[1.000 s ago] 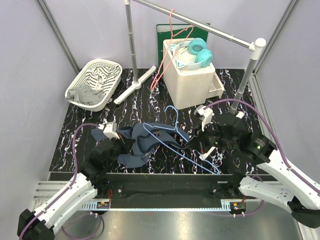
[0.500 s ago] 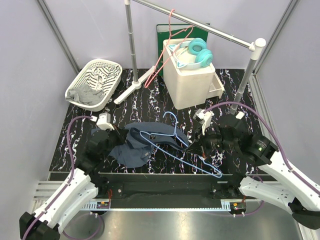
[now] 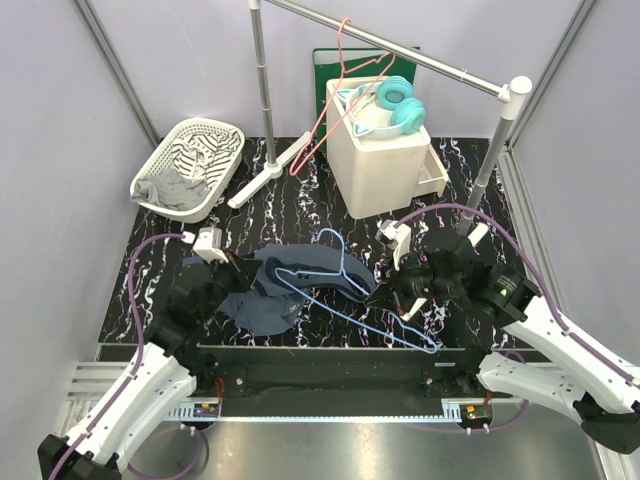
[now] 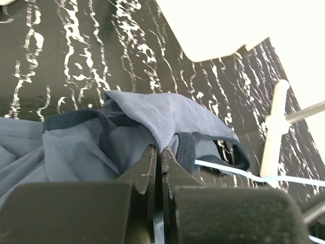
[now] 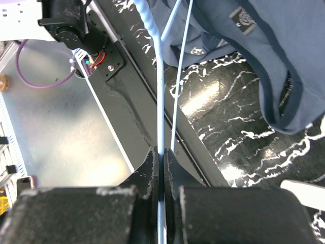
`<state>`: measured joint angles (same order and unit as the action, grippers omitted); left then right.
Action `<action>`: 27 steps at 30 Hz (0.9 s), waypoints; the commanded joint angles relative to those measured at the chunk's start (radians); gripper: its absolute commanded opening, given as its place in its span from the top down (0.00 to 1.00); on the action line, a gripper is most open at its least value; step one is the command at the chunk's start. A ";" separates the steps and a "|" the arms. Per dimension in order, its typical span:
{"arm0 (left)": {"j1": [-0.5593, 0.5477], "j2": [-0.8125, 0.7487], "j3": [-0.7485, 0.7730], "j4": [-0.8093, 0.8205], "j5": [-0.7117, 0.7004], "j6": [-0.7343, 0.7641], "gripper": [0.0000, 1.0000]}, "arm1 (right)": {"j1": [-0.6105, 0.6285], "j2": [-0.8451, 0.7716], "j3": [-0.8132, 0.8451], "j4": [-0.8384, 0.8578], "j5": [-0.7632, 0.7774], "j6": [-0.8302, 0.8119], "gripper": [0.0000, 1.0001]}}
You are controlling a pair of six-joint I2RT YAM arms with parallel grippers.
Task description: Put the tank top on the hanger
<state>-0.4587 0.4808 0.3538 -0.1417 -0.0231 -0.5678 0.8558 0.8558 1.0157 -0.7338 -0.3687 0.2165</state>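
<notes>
Tank top (image 5: 238,56) bears a patch (image 5: 242,19), illegible.

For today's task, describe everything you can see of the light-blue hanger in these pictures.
The hanger is a thin light-blue triangle, plastic or coated wire by its look, with a curved hook pointing toward the far side. It lies slanted over the black marbled table. Its left end and hook are over the dark blue tank top, and one wire seems to pass under a strap. Near the hook's base, one arm is pinched between the shut fingers of the right gripper. It looks unbent.
</notes>
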 commanded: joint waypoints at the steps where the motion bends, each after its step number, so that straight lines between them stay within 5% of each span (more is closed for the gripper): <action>1: 0.003 0.001 0.069 0.021 0.103 0.020 1.00 | 0.005 0.015 -0.015 0.114 -0.064 -0.011 1.00; 27: 0.003 0.093 0.379 0.103 0.584 -0.070 1.00 | 0.005 0.091 -0.175 0.547 -0.092 0.032 1.00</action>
<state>-0.4583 0.5480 0.6434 -0.1493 0.4320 -0.5884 0.8558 0.9360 0.8532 -0.3008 -0.4873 0.2428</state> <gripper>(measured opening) 0.026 0.022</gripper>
